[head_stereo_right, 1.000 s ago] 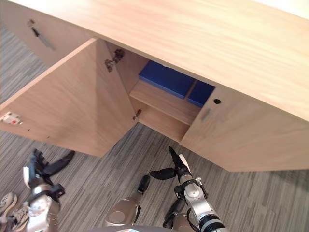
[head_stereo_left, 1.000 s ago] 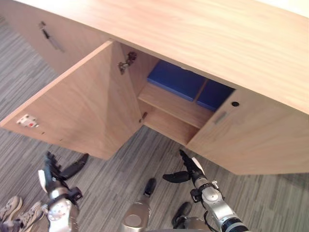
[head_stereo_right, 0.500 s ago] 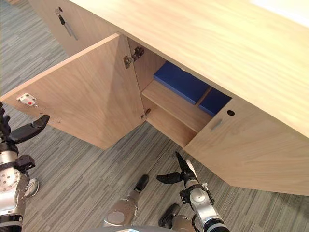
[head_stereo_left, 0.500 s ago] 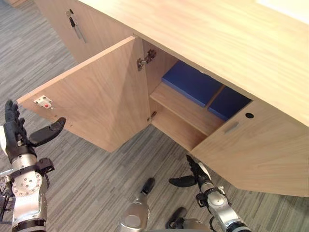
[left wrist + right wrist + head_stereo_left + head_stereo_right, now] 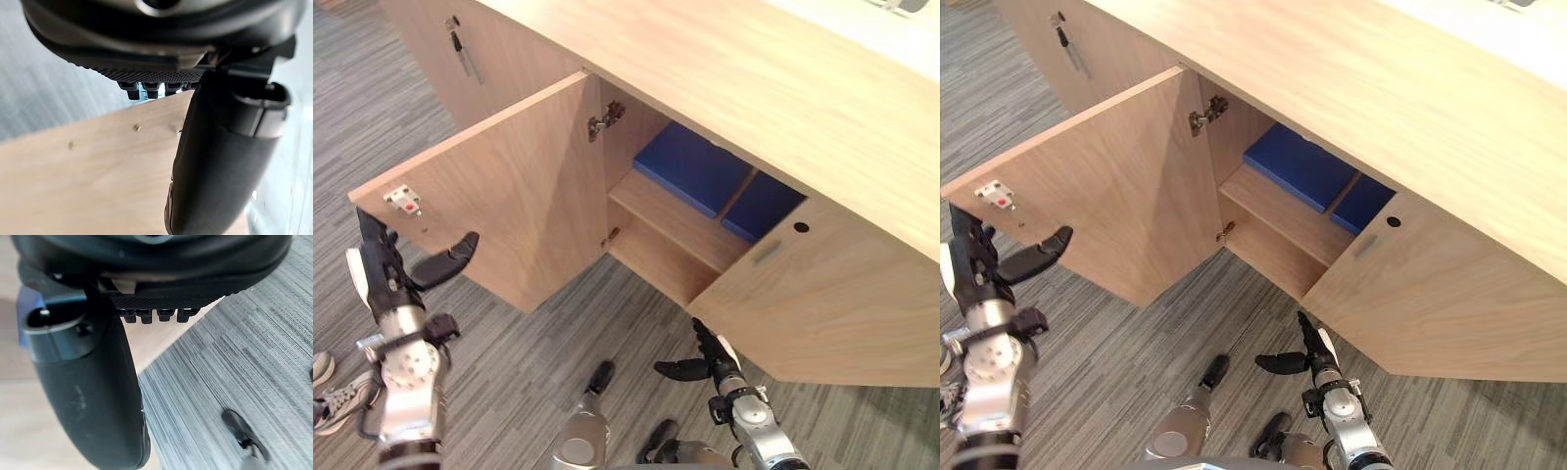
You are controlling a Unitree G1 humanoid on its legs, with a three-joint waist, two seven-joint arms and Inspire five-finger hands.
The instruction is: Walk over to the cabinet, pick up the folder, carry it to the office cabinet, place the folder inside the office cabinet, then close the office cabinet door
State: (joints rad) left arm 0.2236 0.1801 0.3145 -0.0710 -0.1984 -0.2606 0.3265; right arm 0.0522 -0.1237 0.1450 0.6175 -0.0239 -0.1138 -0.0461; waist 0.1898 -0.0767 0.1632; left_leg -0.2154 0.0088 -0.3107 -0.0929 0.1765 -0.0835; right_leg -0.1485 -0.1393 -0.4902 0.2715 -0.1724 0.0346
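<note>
Lying flat on the smooth wooden shelf point(image 5: 677, 223) inside the pale wood-grain office cabinet point(image 5: 773, 88), the blue rectangular folder point(image 5: 690, 168) sits past the wide-open door point(image 5: 509, 186). The left hand point(image 5: 384, 284) stands upright beside the door's free edge, fingers straight, thumb spread, holding nothing. The right hand point(image 5: 710, 364) hangs low over the ribbed grey carpet point(image 5: 509, 362), relaxed and empty.

Head eyes share the cabinet point(image 5: 754, 88) from above; wrist cameras look close.
</note>
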